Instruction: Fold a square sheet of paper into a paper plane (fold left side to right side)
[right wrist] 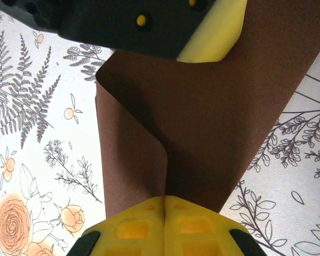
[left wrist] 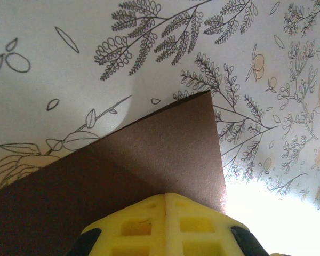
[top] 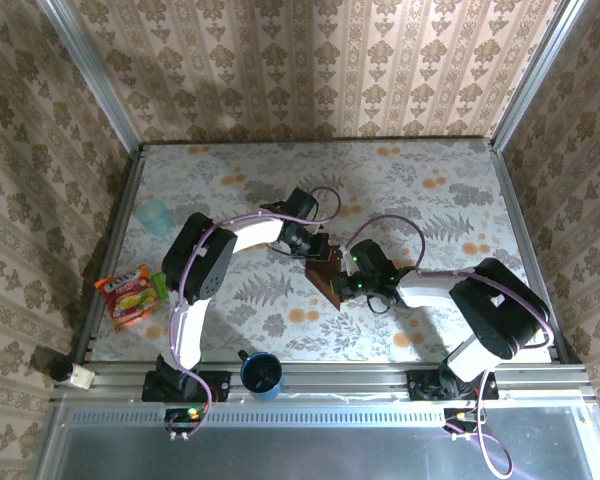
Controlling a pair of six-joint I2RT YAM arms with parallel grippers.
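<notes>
The left gripper [top: 305, 240] and right gripper [top: 355, 272] both have jaws closed tight, the right one pinching the curled edge of the brown paper [top: 325, 282], which lies past the blue cup [top: 262, 373]. One side curls over, half folded. Next it needs pressing flat.

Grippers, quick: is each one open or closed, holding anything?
Left gripper: closed, tips over the brown paper; a grip cannot be told.
Right gripper: closed, pinching the paper's curled edge.

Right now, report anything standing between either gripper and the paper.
Nothing visible does. The left gripper and the right gripper are both shut with their tips right at the paper, seemingly on it. The cup and snack packet lie well away from it.
</notes>
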